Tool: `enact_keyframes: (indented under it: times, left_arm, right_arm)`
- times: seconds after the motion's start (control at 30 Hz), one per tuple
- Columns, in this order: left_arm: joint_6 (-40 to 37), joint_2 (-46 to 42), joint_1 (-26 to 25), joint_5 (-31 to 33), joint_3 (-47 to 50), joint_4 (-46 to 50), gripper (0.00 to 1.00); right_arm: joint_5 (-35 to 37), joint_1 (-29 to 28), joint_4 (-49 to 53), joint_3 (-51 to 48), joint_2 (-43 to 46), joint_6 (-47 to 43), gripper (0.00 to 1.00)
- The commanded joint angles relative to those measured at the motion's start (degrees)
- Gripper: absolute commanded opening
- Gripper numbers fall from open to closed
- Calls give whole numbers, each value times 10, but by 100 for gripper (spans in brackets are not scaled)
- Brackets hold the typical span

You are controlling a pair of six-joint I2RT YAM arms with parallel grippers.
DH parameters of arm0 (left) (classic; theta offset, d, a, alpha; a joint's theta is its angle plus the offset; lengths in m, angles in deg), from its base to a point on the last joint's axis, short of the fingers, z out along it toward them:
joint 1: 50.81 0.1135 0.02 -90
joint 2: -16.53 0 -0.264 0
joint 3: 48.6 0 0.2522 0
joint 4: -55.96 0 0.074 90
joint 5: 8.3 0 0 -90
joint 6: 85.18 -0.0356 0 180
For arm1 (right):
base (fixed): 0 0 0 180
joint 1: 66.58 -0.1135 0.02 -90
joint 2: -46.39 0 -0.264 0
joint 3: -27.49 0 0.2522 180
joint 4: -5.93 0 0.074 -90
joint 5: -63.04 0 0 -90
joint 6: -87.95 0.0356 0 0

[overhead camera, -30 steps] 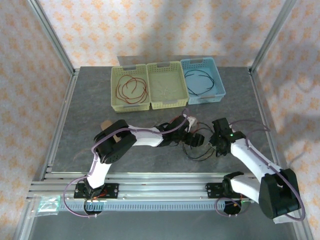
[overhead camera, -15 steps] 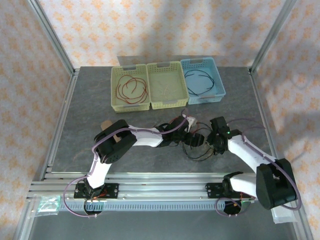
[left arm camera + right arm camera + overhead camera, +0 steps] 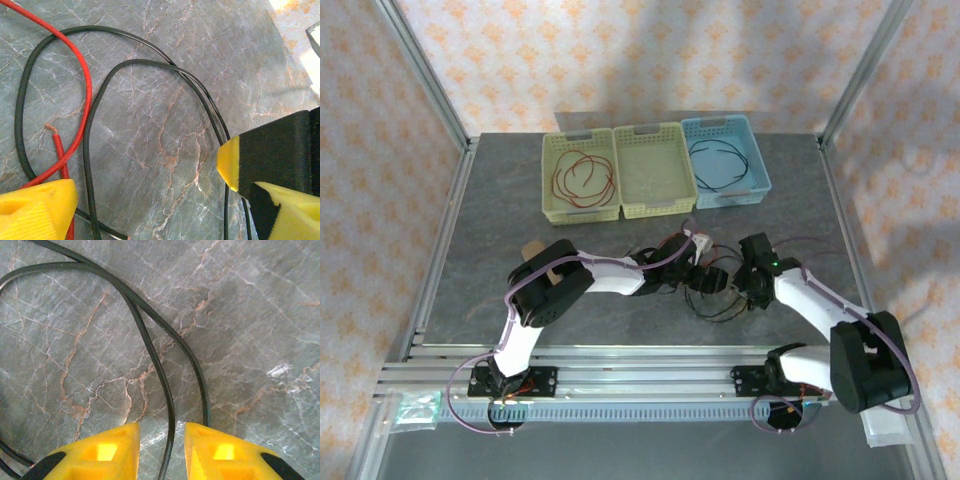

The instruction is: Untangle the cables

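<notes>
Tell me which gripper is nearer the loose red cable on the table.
Left. The left gripper hangs open directly over the red cable, which runs up to one of its fingers. The right gripper sits farther right, straddling a black cable.

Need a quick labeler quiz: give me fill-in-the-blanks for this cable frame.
1. The basket holding the far black cable is ____.
2. The left gripper has its jaws ____ over the tangled red cable.
3. The near black cable runs ____ the fingertips of the right gripper.
Missing: blue; open; between.
</notes>
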Motion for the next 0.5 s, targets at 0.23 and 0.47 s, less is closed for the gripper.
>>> enact_keyframes:
  times: [0.23, 0.47]
  left_arm:
    - [11, -5, -1, 1, 20, -3, 91]
    - [12, -9, -1, 0, 30, -13, 91]
  right_arm:
    - [5, 3, -5, 12, -11, -2, 29]
    - [-2, 4, -22, 5, -31, -4, 26]
